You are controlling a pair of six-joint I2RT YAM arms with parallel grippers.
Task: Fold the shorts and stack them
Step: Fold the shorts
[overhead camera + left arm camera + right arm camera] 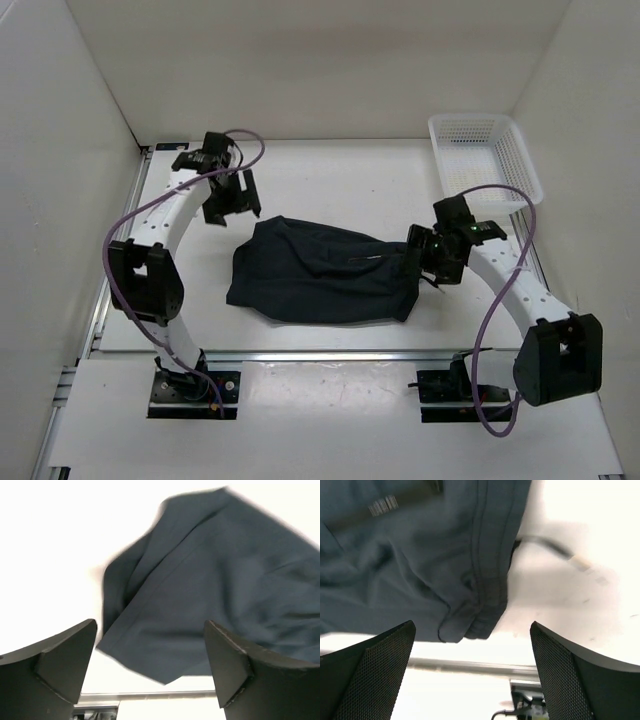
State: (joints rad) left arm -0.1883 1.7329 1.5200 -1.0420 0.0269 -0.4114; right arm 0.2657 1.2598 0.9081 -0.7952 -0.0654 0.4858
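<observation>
Lying crumpled, shorts (320, 272) have table (340, 185) beyond every edge.

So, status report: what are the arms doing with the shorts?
Left end effector open, beside the shorts. Right end effector open, over their right edge. Shorts lie flat, rumpled. Basket far right, out of the way.

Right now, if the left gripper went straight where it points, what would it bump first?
Most likely the shorts: in its wrist view they lie straight ahead of the open left gripper, though how far is unclear.
</observation>
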